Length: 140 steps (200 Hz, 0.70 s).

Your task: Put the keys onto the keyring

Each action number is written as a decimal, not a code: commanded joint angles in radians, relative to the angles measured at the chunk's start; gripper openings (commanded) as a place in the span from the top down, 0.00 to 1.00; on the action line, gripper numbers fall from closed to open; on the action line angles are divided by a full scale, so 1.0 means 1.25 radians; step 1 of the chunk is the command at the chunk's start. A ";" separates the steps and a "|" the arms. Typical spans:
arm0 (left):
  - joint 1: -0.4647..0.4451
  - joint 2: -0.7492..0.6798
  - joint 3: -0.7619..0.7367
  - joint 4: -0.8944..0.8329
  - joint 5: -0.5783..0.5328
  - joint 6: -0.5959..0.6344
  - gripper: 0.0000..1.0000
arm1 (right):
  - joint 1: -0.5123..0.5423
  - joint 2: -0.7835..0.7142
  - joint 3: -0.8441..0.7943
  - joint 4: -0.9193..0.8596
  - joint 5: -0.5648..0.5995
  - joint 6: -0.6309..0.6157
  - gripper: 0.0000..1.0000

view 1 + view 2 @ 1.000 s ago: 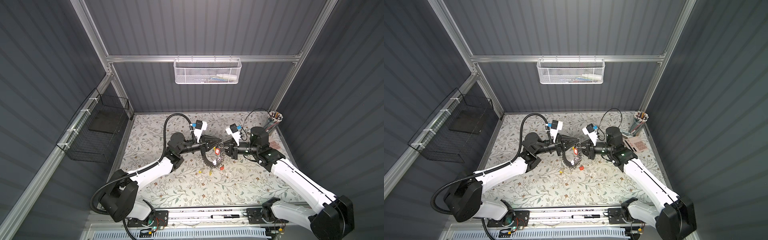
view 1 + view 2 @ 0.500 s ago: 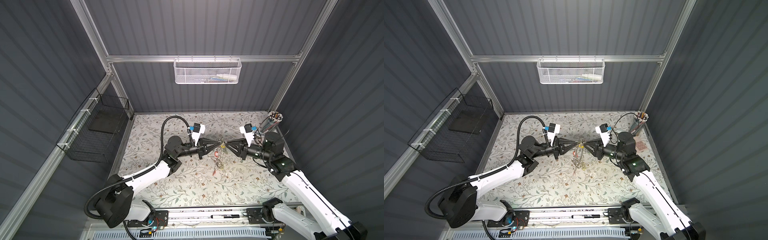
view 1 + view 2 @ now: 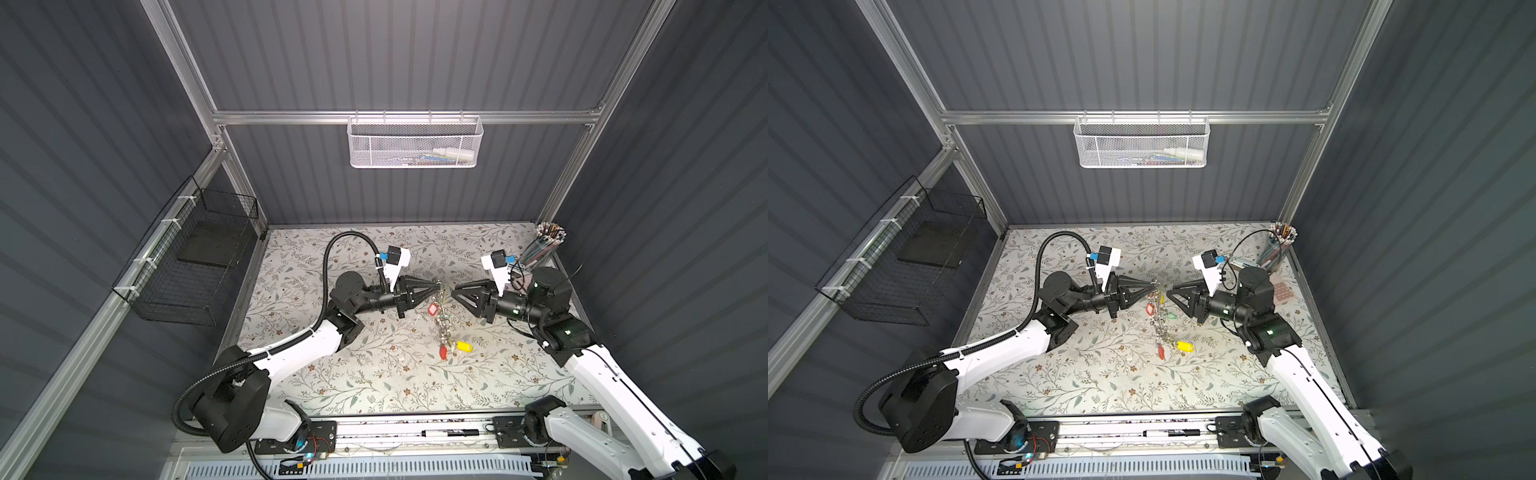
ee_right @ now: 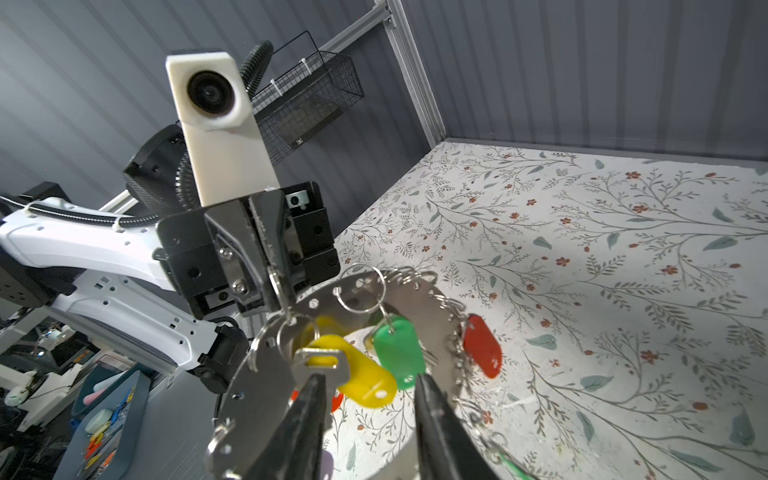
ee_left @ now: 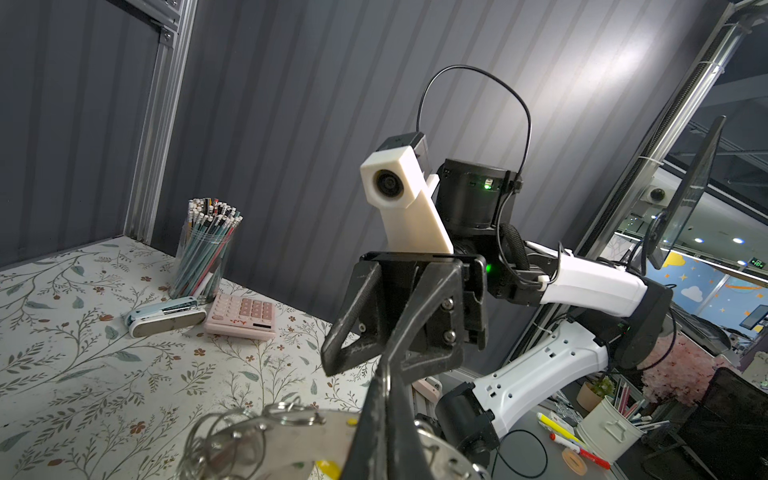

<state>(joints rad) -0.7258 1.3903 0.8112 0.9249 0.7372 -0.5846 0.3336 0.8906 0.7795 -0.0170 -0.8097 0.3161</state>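
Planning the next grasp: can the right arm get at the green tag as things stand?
Likely yes: the right gripper is open, and the green tag hangs on the keyring just ahead of it, the yellow tag partly in front of it.

I see the keyring [image 4: 259, 390], a flat grey hoop fringed with small split rings, hanging tilted off the worktop, pinched in the left gripper [image 4: 272, 270]. Keys [image 4: 328, 362] dangle from it: yellow tag [image 4: 361, 378], green tag [image 4: 398, 351], red tag [image 4: 482, 347].
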 commanded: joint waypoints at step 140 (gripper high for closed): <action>0.003 0.023 0.005 0.123 0.015 -0.059 1.00 | 0.027 0.017 -0.025 0.152 -0.080 0.050 0.56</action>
<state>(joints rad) -0.7250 1.4231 0.8112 0.9970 0.7597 -0.6487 0.3683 0.9565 0.7574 0.0902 -0.8700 0.3416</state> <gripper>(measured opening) 0.050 0.436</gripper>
